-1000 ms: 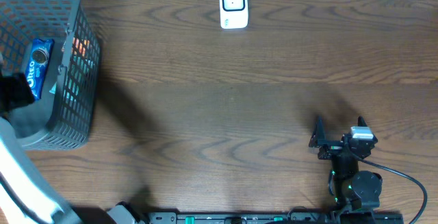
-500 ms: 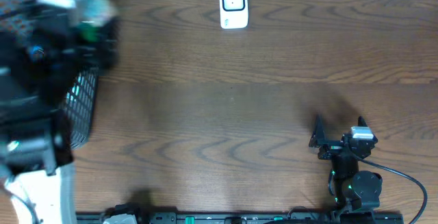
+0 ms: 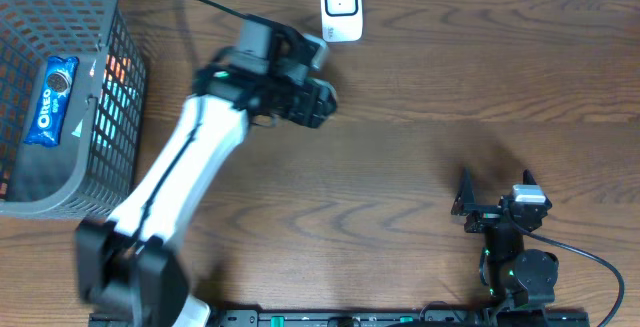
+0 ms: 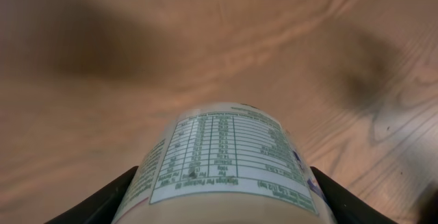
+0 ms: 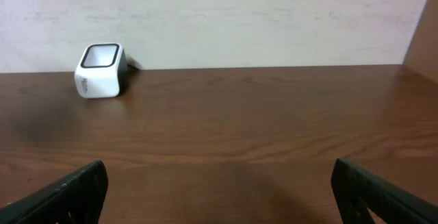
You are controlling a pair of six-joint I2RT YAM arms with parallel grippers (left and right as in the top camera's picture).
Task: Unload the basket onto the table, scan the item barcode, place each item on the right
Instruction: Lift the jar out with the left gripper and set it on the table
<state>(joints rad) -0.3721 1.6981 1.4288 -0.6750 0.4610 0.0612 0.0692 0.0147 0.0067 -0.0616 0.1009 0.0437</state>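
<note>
Swinging away from the basket [image 3: 112,97] at 9 o'clock, where it was a second ago, the left arm now reaches to the middle of the table [image 3: 420,157], just short of the scanner [image 3: 341,8] at 12 o'clock.

The left pincer [image 3: 305,97] is clamped on a bottle [image 4: 229,162]: in the wrist view its two dark fingers press the rounded sides, with a nutrition table facing the camera. No barcode shows on that face, and I cannot tell which side carries it. The scanner sits near the bottle, toward 1 o'clock of it and apart from it.

Further out, a blue biscuit pack [image 3: 52,100] lies in the basket. The right pincer [image 3: 496,189] rests at 4 o'clock, jaws wide and holding nothing.

Risks, as I judge them: the barcode may end up turned away from the scanner window, so no read. The grip is on a curved, smooth wall, so a fast swing could let the bottle twist or slip. Overshooting could knock the light scanner.
</note>
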